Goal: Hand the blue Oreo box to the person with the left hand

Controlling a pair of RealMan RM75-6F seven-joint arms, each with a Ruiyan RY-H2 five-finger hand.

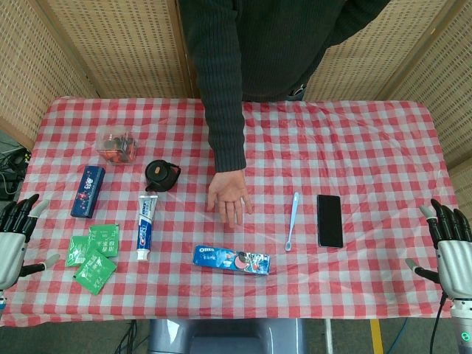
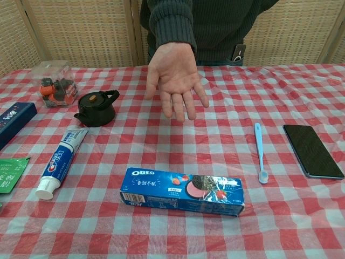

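Blue Oreo box (image 1: 231,259) well apart from left robot hand (image 1: 15,234).

Glossy printed card is seen on the Oreo box (image 2: 182,191), right of the left hand (image 1: 15,236). The tablecloth (image 1: 369,147) looks smooth, slightly wrinkled. Glossy black on the phone (image 2: 312,150); matt dark on the teapot (image 2: 96,108).

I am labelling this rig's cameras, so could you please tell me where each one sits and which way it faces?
Head view: high, looking steeply down on the red-checked tablecloth; robot's left hand and right hand show at the edges.
Chest view: low at the near table edge, facing the person; no robot hand shows.
Shared: the blue Oreo box, the person's open palm, the black teapot.
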